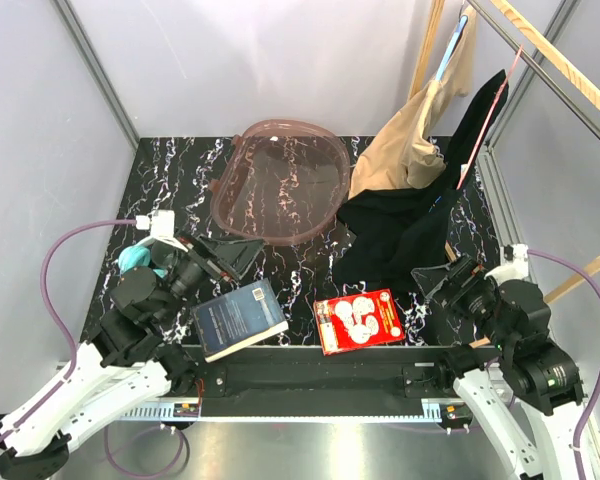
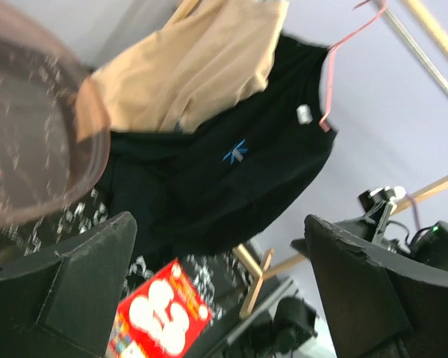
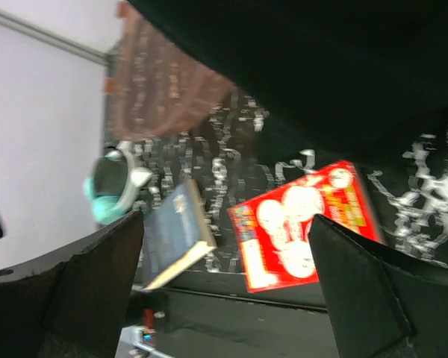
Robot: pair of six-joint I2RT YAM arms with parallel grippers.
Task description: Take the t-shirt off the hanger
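Observation:
A black t-shirt hangs from a pink hanger on the metal rail at the right, its lower part draped onto the table. It fills the middle of the left wrist view, with the pink hanger at its collar, and the top of the right wrist view. A tan shirt on a blue hanger hangs beside it. My left gripper is open and empty at the table's left. My right gripper is open and empty, just below the black shirt's hem.
A pink translucent basket lies at the back middle. A dark blue book and a red packet lie near the front edge. A teal object sits at the left. A wooden rack frame stands at the right.

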